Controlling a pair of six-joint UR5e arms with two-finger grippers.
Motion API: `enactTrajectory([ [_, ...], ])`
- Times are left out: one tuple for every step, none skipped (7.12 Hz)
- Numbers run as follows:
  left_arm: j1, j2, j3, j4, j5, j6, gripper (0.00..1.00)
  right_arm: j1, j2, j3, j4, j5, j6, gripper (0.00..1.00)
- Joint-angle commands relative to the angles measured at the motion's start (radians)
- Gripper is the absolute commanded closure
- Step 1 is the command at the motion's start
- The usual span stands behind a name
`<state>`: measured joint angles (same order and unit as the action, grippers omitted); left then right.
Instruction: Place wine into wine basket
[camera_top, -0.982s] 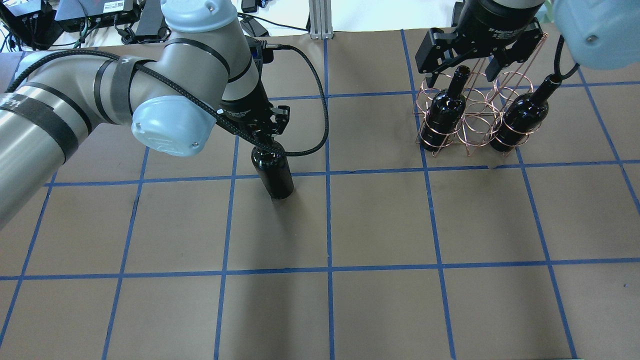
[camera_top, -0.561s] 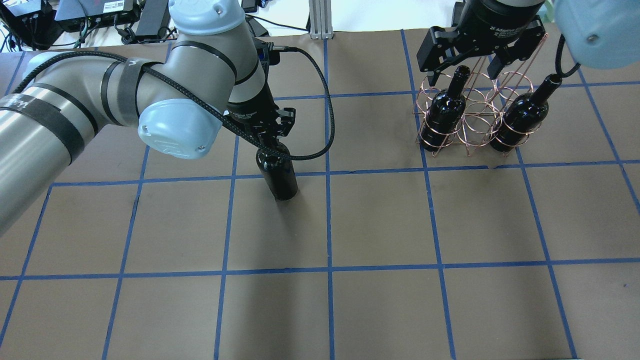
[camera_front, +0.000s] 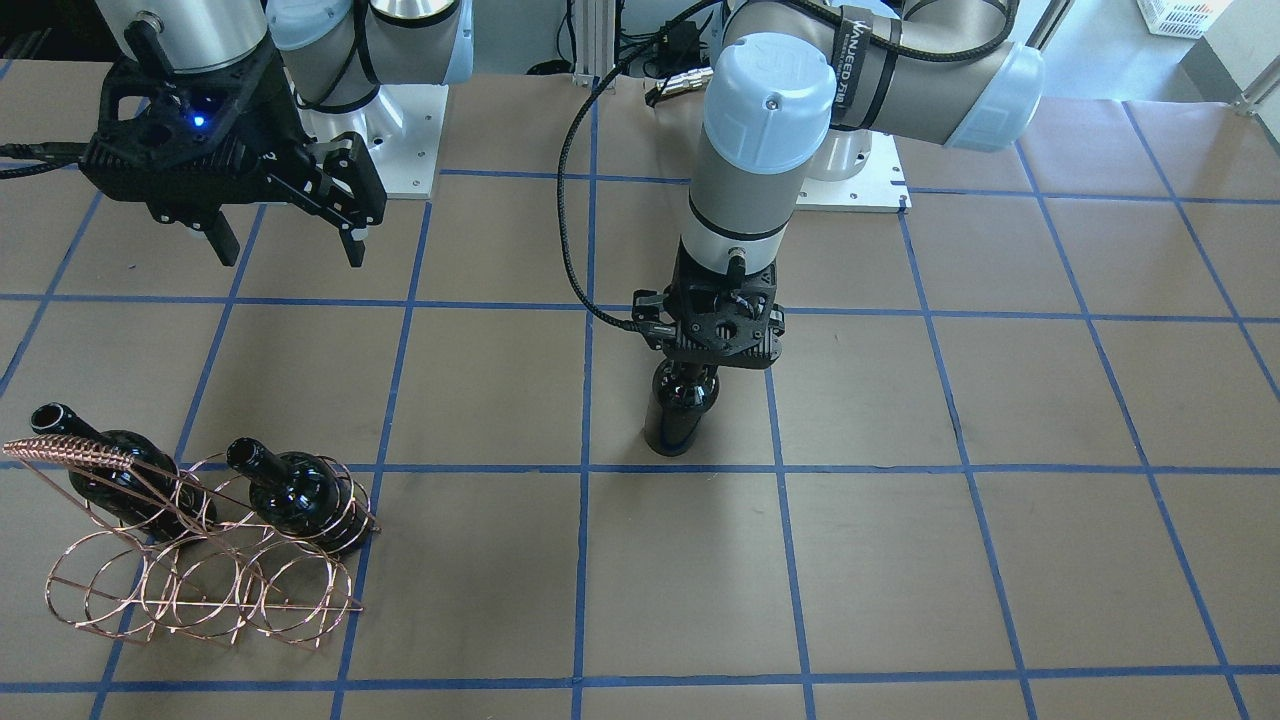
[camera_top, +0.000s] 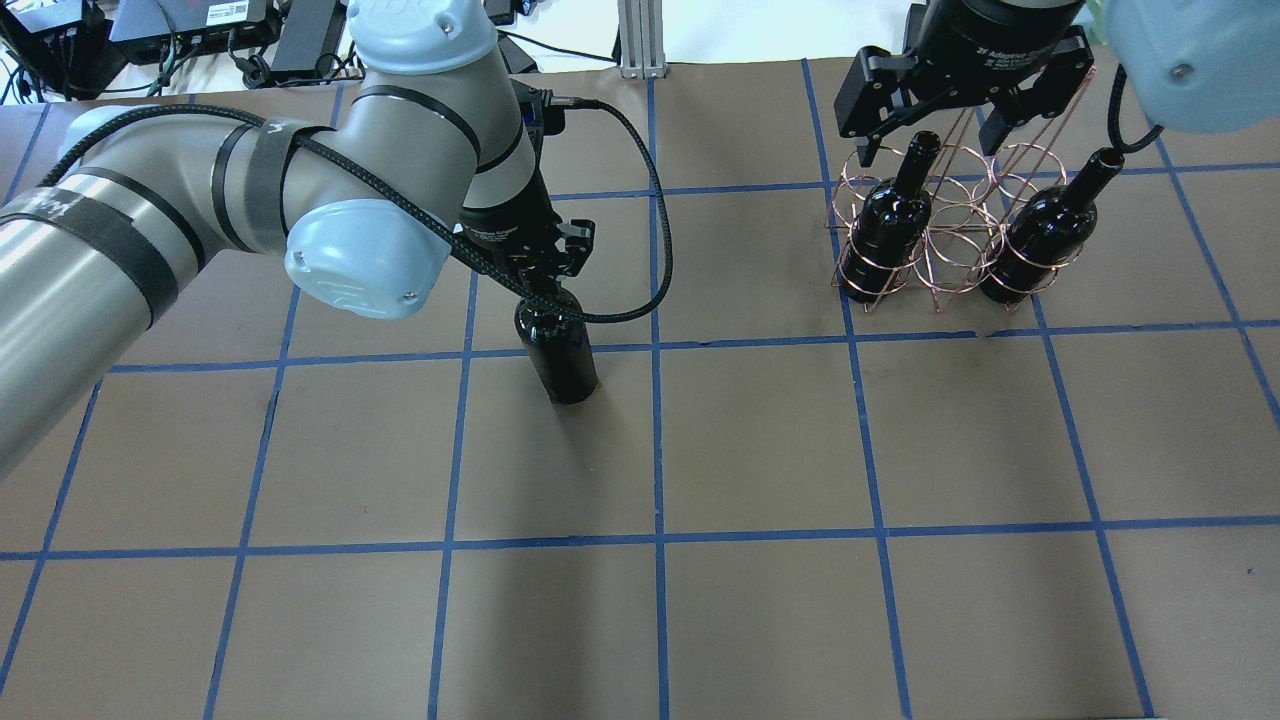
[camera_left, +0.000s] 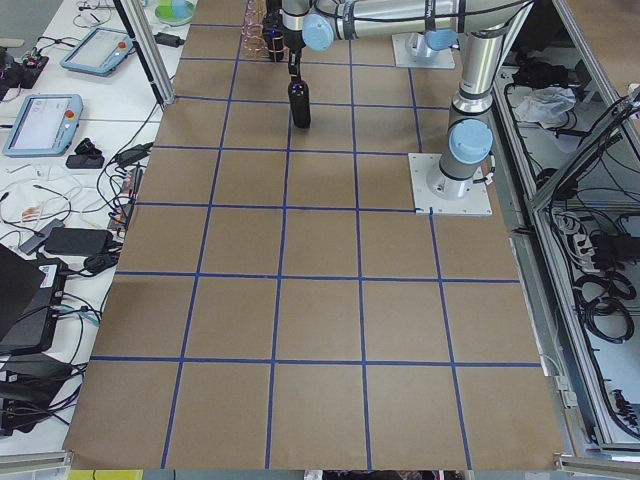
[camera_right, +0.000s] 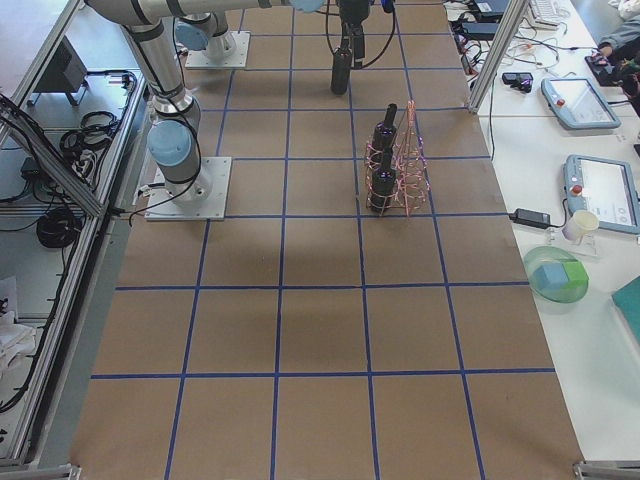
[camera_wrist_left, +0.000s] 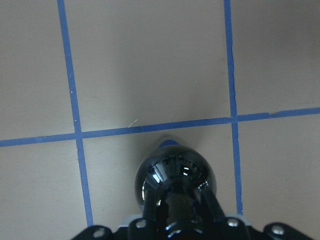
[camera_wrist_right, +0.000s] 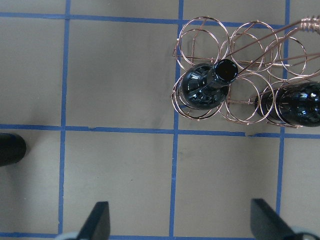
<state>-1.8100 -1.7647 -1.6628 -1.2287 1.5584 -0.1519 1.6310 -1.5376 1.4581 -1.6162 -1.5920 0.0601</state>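
My left gripper (camera_top: 547, 272) is shut on the neck of a glossy near-black wine bottle (camera_top: 562, 352) and holds it upright at the table's middle. The bottle also shows in the front view (camera_front: 677, 412) and the left wrist view (camera_wrist_left: 175, 179). I cannot tell whether its base touches the table. The copper wire wine basket (camera_top: 955, 215) stands at the far right, with a second bottle (camera_top: 888, 225) and a third bottle (camera_top: 1045, 232) upright in its loops. My right gripper (camera_top: 935, 130) hangs open and empty above the basket (camera_wrist_right: 250, 50).
The table is brown paper with a blue tape grid (camera_top: 657, 345). The basket's braided handle (camera_front: 70, 452) rises above the bottles. Cables and electronics (camera_top: 180, 25) lie beyond the far edge. Several basket loops (camera_front: 200, 590) hold nothing.
My left gripper has kept the bottle in nearly the same place. My right gripper stays open above the basket and has hardly moved.
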Motion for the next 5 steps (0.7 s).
enactTrajectory([
  [0.000,-0.002,0.000,0.000,0.000,0.006,0.61,0.024,0.008,-0.002,0.006,0.004,0.078,0.00],
  [0.000,-0.002,0.001,0.000,-0.001,0.003,0.10,0.024,0.007,-0.001,0.009,0.006,0.078,0.00],
  [-0.003,0.004,0.011,-0.012,0.003,0.002,0.00,0.024,0.007,-0.001,0.007,0.003,0.076,0.00],
  [-0.014,0.017,0.015,-0.047,0.003,-0.008,0.00,0.024,0.005,-0.002,0.009,0.003,0.076,0.00],
  [-0.026,0.036,0.023,-0.083,-0.001,-0.009,0.00,0.026,0.005,0.002,0.012,0.010,0.081,0.00],
])
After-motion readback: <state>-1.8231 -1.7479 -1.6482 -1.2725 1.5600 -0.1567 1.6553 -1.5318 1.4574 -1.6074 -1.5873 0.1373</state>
